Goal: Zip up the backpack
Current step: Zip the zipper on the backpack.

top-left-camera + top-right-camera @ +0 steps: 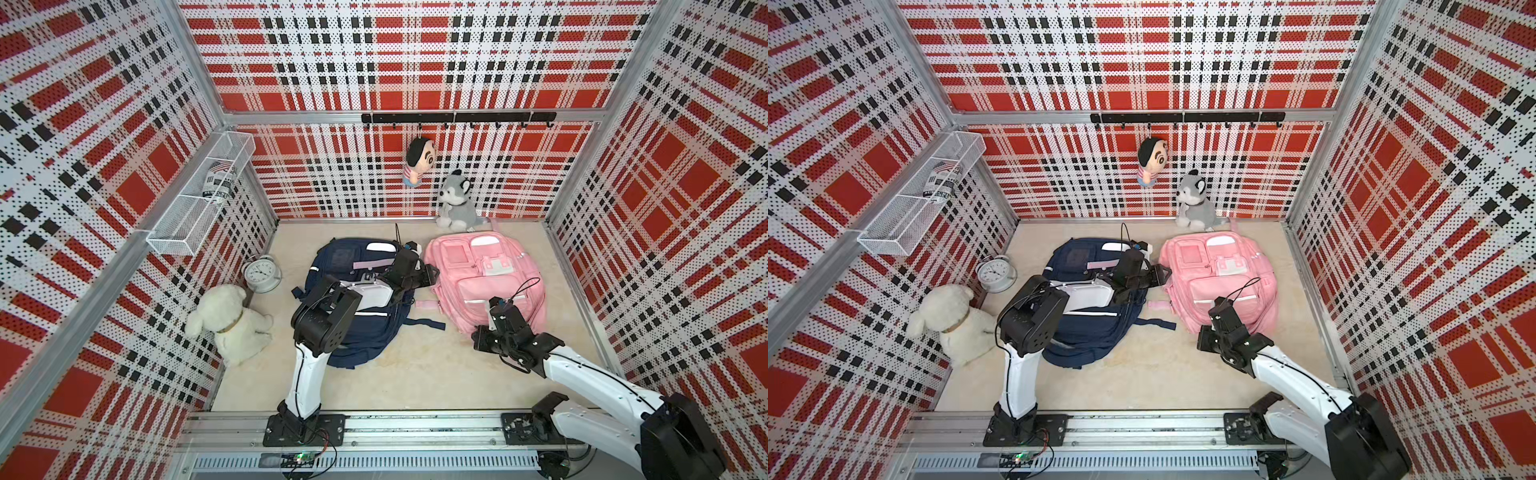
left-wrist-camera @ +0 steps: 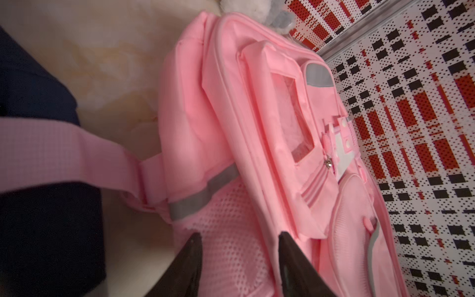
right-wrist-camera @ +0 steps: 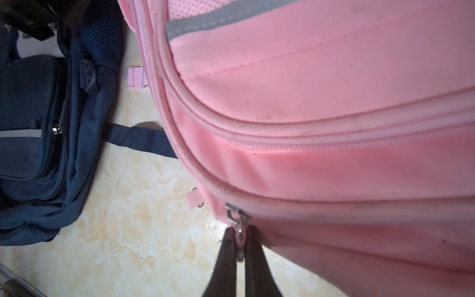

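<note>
A pink backpack (image 1: 490, 286) (image 1: 1221, 278) lies flat on the floor at the back right. My right gripper (image 3: 240, 230) is shut on the pink zipper pull (image 3: 240, 243). The metal slider (image 3: 235, 214) sits at the backpack's near left corner, just above the floor. In both top views this gripper (image 1: 478, 336) (image 1: 1202, 336) is at that corner, its fingertips hidden. My left gripper (image 2: 239, 233) (image 1: 430, 274) stands open at the backpack's left side. Its fingers are spread in front of the pink mesh side pocket (image 2: 231, 210) and hold nothing.
A navy backpack (image 1: 353, 328) (image 3: 38, 128) lies left of the pink one, under my left arm. A grey husky plush (image 1: 455, 201) sits at the back wall, with a white plush dog (image 1: 228, 320) and an alarm clock (image 1: 262, 273) at the left. A doll (image 1: 417, 162) hangs from the hook rail.
</note>
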